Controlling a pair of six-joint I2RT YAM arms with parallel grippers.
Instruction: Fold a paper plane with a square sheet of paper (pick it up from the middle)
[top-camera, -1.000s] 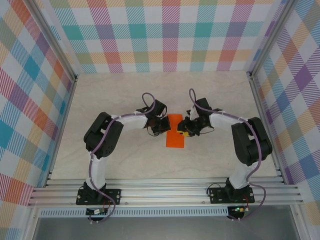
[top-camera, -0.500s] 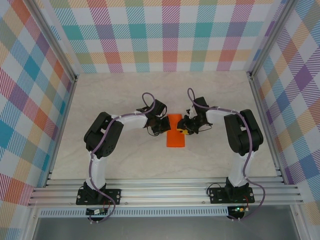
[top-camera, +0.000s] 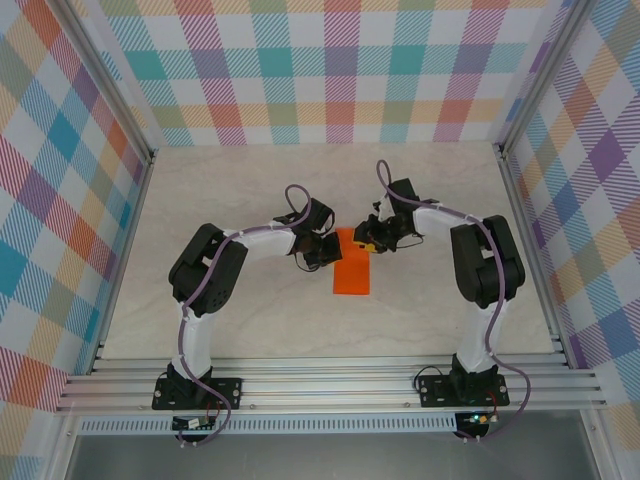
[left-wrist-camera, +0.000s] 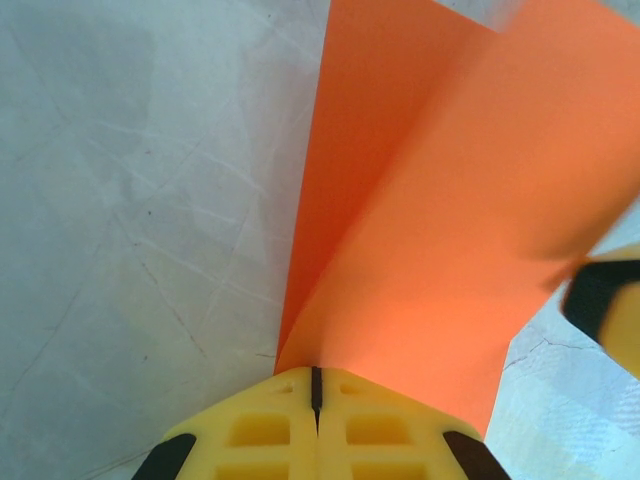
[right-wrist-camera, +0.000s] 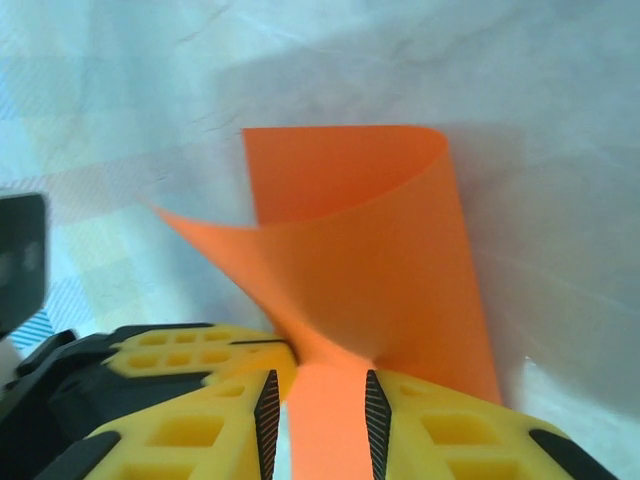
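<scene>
- Centre of the tabletop (top-camera: 250, 190), and the square sheet of paper (top-camera: 351, 275) lies as a narrow orange strip between the two arms. Its near end is flat on the surface and its far end is lifted.
- The left gripper (top-camera: 322, 250) has its jaws shut tight. In the left wrist view the sheet's edge runs right into the closed seam, so it is pinching the paper.
- The right gripper (top-camera: 368, 240) has part-open jaws with a band of orange showing between them. It is at the paper on the opposite side but not gripping it, and the sheet curls over in a soft loop ahead of it.
- Risk one: only the left arm holds the thin sheet. If the right arm pushes hard against it, I'd expect a tear at the pinch point.
- Risk two: that loop is a soft curl, not a crease. Pressed down off-line, the fold would likely land crooked and the plane's centre line would suffer.
- Risk three: the right hold takes only a thin strip of the edge, so a quick move might slip it free.
- Against a second ago, the right gripper has travelled toward the far end of the sheet and its elbow has swung inward.
- The left arm has held its place, and the near part of the paper lies where it did.
</scene>
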